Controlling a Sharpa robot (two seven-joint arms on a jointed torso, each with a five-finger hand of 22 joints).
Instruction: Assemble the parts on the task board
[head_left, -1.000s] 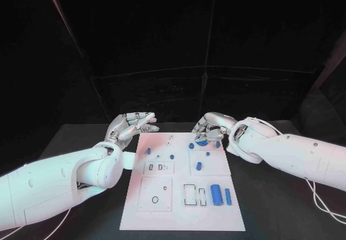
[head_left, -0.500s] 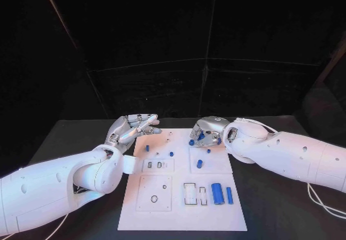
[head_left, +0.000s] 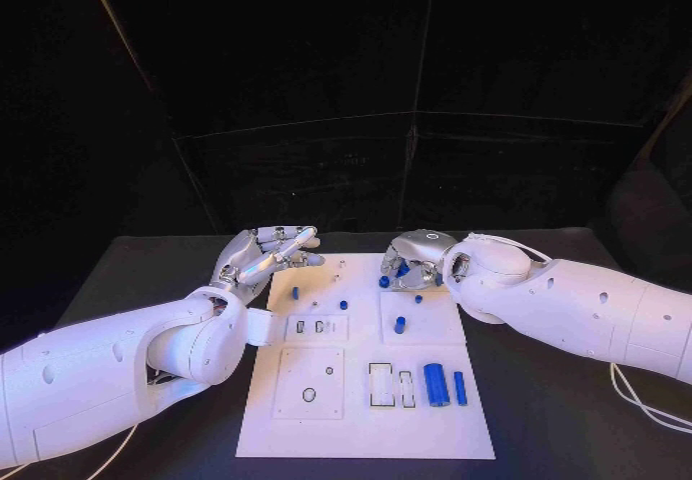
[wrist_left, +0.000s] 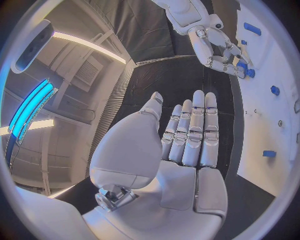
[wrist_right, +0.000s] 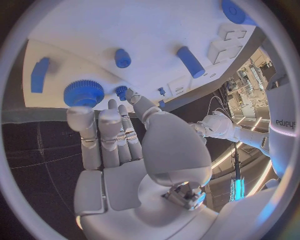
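While the two arms are reaching in from both sides, this is how things are lying:

Table: the black table (head_left: 159, 265) is sitting under everything, and dark walls are standing behind it.

Task board: the white task board (head_left: 365, 430) is lying flat in the middle of the table, between the two arms.

Parts: small blue parts are lying and standing on the board. A big blue cylinder (head_left: 434, 384) and a thin blue peg (head_left: 459, 386) are lying side by side near the board's right edge. A blue toothed gear (wrist_right: 83, 93) is sitting at the far end of the board, just in front of the right hand's fingertips.

Left hand: the left hand (head_left: 264, 254) is hanging just beside the board's far left corner. Its fingers (wrist_left: 194, 132) are lying straight and close together, and it is holding nothing.

Right hand: the right hand (head_left: 415, 260) is hanging over the far end of the board. Its fingers (wrist_right: 106, 137) are stretching out toward the gear, with nothing in them.

Hard to see: from the head view, the right hand is covering the gear, so only a bit of blue is peeking out under it. I cannot tell if the fingertips are touching the gear.
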